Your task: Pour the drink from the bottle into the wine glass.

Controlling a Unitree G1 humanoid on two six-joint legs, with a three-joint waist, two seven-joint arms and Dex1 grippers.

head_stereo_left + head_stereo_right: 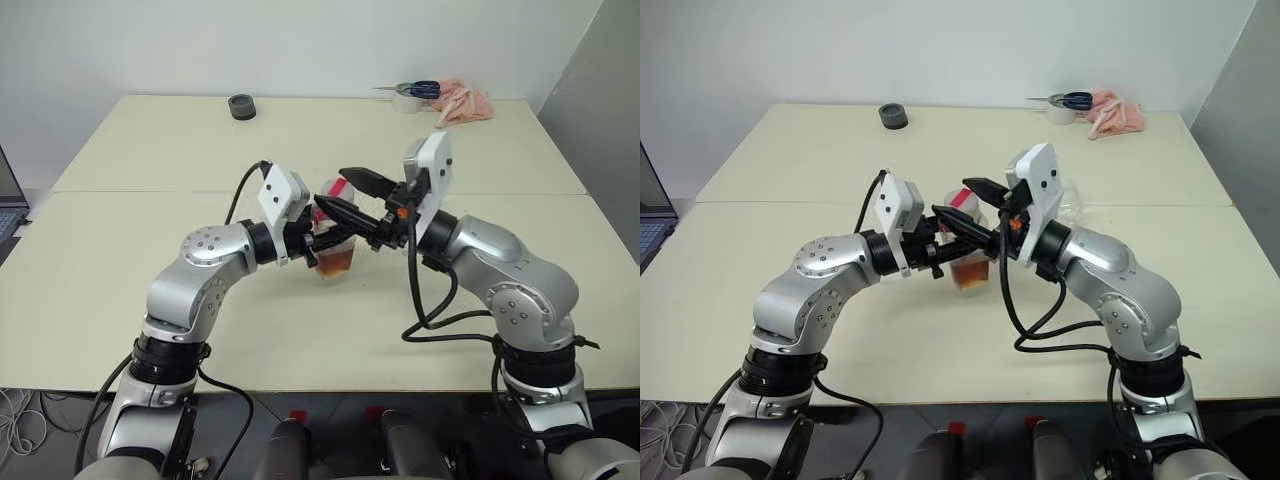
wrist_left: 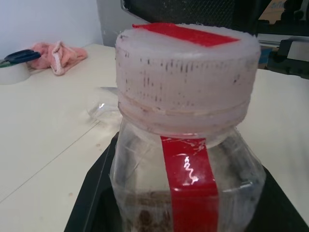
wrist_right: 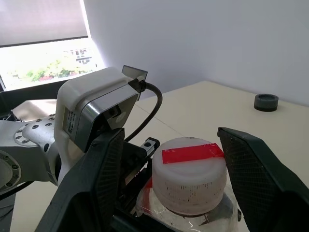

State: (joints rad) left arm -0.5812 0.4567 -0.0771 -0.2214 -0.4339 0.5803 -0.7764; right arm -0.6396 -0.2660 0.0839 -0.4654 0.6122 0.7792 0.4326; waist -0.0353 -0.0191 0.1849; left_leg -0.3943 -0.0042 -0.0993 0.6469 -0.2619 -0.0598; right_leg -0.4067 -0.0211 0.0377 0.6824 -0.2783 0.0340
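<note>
I read the left gripper (image 1: 312, 240) as clenched on the bottle (image 1: 335, 240), held upright just above the bench (image 1: 120, 260) near its middle. The amber drink (image 1: 336, 262) sits in the bottom part of the bottle. The white cap (image 3: 189, 176) with its red tape strip is on. The right gripper (image 3: 169, 181) is released: its two black fingers (image 3: 99, 179) stand apart on either side of the cap, not pressing it as far as I can tell.

Surroundings: a clear glass object lies behind the right wrist (image 1: 1072, 208); I take it for the wine glass, but its shape is too faint to confirm. At the far edge of the bench I note a dark grey round roll (image 1: 241, 106), and toward the far right corner a roll of tape (image 1: 405, 101) with blue-handled scissors (image 1: 420, 89) on top, touching a pink cloth (image 1: 462, 103). A laptop (image 1: 652, 222) edge shows off the left side.

Obstructions: both wrists crowd the bottle from either side; the right arm's black cable (image 1: 425, 300) loops down onto the bench just beside it.

Open room: the near left and far centre of the bench are bare. A seam runs across the bench behind the bottle.
</note>
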